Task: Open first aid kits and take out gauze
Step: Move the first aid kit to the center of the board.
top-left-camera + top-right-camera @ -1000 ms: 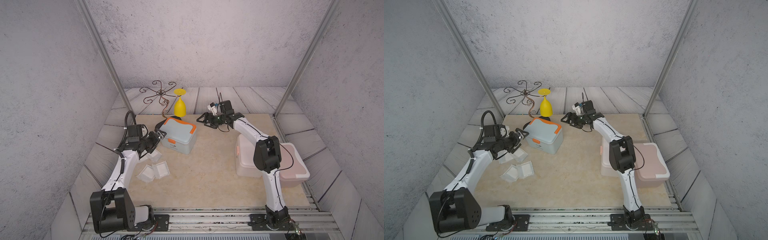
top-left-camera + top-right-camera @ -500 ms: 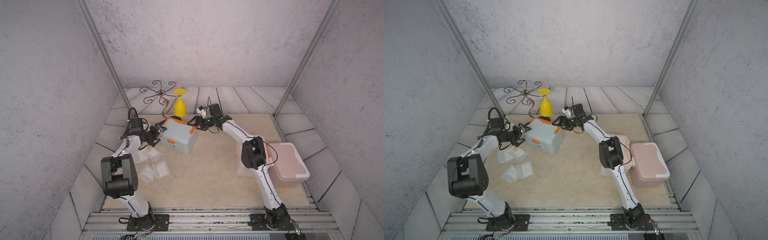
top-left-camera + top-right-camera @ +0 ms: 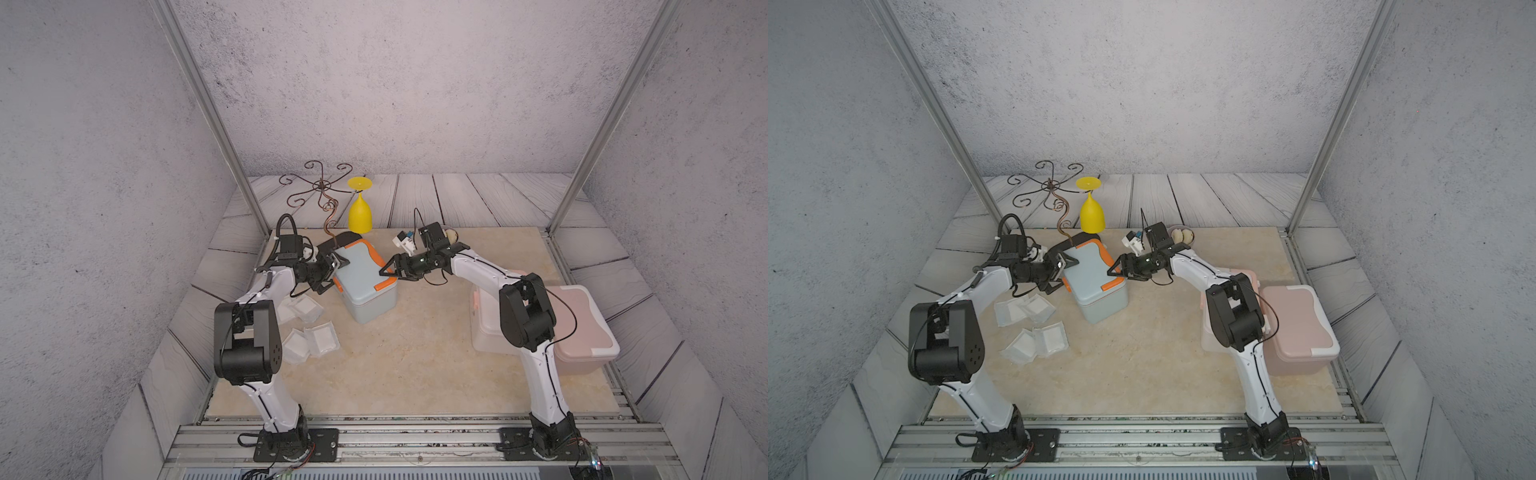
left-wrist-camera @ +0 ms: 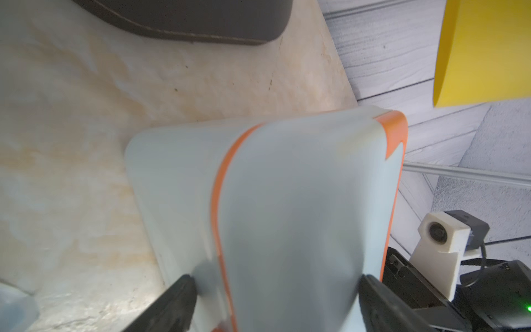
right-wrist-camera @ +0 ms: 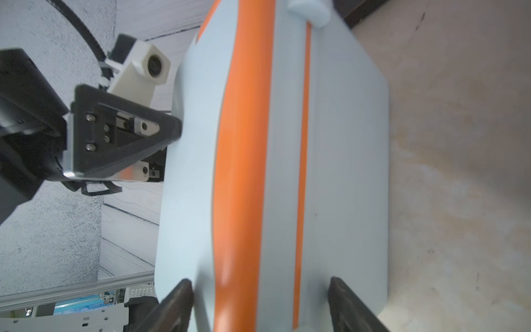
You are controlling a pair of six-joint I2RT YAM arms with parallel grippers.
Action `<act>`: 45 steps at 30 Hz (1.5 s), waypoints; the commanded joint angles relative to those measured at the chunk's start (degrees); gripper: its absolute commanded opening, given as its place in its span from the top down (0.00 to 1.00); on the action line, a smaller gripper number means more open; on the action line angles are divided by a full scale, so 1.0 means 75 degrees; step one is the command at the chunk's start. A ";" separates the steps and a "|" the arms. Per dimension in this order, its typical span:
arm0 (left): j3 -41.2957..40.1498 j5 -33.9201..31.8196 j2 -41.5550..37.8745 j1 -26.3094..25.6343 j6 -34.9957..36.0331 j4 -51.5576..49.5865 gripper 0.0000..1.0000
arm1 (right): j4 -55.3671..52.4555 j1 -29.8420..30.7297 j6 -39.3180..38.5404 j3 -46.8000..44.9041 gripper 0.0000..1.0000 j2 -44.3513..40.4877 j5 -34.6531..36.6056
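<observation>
Standing shut on the mat, the grey-blue kit has gauze packets lying loose beside it. The left gripper straddles one end with wide jaws, pinching or not I can't tell; the right gripper straddles the other.

Between left pincer and right pincer, grey-blue kit shows orange trim. Beyond left pincer, goblet is plain yellow; this side of it, gauze packets are white. Behind right pincer, pink kit has white trim.
</observation>
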 commanded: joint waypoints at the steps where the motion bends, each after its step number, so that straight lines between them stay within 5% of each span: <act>1: -0.0294 0.0206 -0.0396 -0.0516 0.0121 -0.0140 0.10 | -0.0379 0.0274 -0.0482 -0.0709 0.26 -0.0795 0.0412; 14: -0.1213 -0.0109 -0.1608 -0.2838 -0.0244 0.0008 0.10 | -0.1861 0.0361 -0.0893 -0.4050 0.23 -0.4282 0.2867; 21: -0.1795 -0.0391 -0.2169 -0.3795 -0.0647 0.0287 0.10 | -0.3286 0.0314 -0.0698 -0.4609 0.20 -0.5625 0.4719; 29: -0.1992 0.0042 -0.1860 -0.4276 -0.1150 0.1434 0.10 | -0.3530 0.0268 -0.0515 -0.4753 0.10 -0.6207 0.4840; 45: -0.1151 0.0475 -0.0647 -0.3779 -0.0933 0.2010 0.09 | -0.2909 0.0019 -0.0250 -0.4373 0.07 -0.5179 0.4027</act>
